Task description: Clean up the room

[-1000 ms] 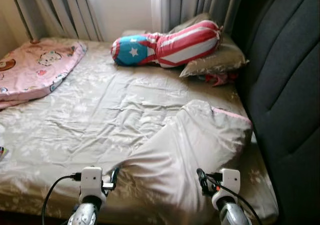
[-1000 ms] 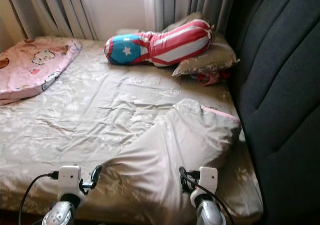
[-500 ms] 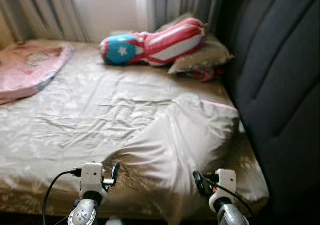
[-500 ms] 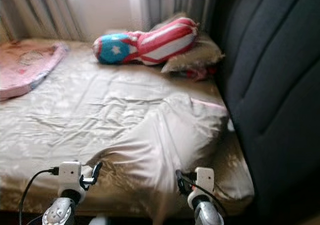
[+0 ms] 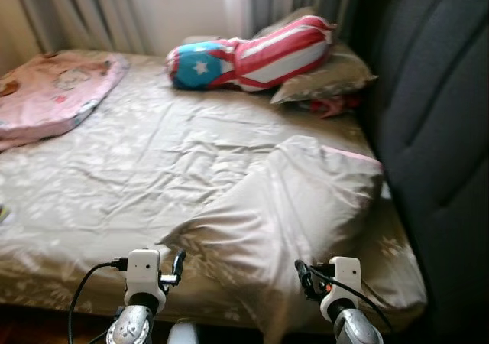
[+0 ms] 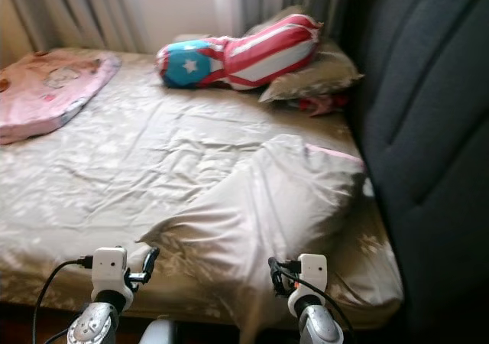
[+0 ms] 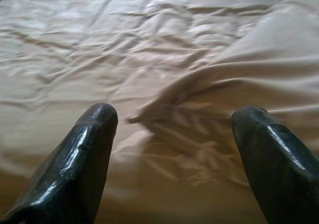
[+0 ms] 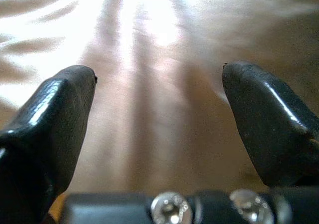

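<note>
A rumpled bed (image 5: 137, 160) with a tan sheet fills the scene, a dark padded headboard (image 5: 435, 115) on its right. The view has swung back a little since a moment ago; the near part of the folded-over blanket has moved, so the tidying is likely under way. A folded-over blanket (image 5: 298, 199) lies near the headboard, a pink quilt (image 5: 53, 92) at far left, a striped bolster (image 5: 252, 53) by the curtains. The left hand (image 7: 172, 134) and right hand (image 8: 157, 109) hover at the bed's near edge, fingers spread, holding nothing. A red thing under the pillow (image 5: 328, 76) is unclear.

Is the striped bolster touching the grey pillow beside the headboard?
Touching. In the left eye view the striped bolster lies with its far end resting on top of the grey pillow, with no gap between them.
</note>
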Tool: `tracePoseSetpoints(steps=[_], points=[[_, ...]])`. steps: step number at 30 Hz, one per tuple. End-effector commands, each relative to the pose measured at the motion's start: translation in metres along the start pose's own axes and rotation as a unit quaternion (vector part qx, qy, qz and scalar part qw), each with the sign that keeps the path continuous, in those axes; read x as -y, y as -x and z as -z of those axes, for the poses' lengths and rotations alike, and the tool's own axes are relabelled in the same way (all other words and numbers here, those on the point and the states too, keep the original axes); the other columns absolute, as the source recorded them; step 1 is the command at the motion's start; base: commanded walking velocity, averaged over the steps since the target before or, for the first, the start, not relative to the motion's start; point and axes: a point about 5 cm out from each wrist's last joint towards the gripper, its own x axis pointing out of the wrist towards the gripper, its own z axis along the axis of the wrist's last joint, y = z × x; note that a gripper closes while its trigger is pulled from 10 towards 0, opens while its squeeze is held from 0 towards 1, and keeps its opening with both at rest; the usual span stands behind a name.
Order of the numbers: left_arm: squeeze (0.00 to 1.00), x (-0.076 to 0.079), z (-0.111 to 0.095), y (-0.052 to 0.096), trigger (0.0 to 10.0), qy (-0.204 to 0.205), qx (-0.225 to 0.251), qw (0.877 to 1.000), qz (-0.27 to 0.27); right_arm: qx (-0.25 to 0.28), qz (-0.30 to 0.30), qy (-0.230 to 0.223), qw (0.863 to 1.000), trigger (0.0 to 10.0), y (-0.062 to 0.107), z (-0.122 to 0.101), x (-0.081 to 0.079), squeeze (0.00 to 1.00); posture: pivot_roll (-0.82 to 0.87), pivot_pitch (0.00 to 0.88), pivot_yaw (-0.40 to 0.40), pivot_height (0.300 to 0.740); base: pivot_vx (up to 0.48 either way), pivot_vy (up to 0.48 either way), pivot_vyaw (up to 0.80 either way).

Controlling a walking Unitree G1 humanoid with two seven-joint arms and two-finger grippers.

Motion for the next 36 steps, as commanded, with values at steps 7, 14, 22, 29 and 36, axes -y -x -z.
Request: tracePoseSetpoints(steps=[7, 14, 22, 29, 36], points=[[0.00, 0.002, -0.004, -0.003, 10.0, 0.001, 0.003, 1.000, 0.008, -0.042, 0.015, -0.004, 0.999, 10.0, 0.008, 0.014, 0.014, 0.00, 0.02, 0.000, -0.047, 0.650, 0.272, 0.000, 0.00], [0.00, 0.004, -0.003, -0.003, 10.0, 0.000, -0.001, 1.000, 0.013, -0.071, 0.042, -0.003, 0.997, 10.0, 0.016, 0.022, 0.031, 0.00, 0.03, 0.000, -0.049, 0.650, 0.144, 0.000, 0.00], [0.00, 0.006, -0.003, -0.003, 10.0, -0.001, -0.002, 1.000, 0.019, -0.113, 0.048, -0.019, 0.992, 10.0, 0.022, 0.032, 0.039, 0.00, 0.03, 0.000, -0.045, 0.650, 0.000, 0.000, 0.00], [0.00, 0.006, -0.004, -0.002, 10.0, -0.003, -0.001, 1.000, 0.023, -0.132, 0.054, -0.075, 0.987, 9.5, 0.020, 0.034, 0.038, 0.00, 0.04, 0.000, -0.042, 0.650, 0.000, 0.000, 0.00], [0.00, 0.005, -0.004, 0.001, 10.0, -0.009, -0.001, 0.999, 0.031, -0.142, 0.063, -0.168, 0.973, 10.0, 0.009, 0.032, 0.018, 0.00, 0.06, 0.000, -0.036, 0.650, 0.000, 0.000, 0.00]])
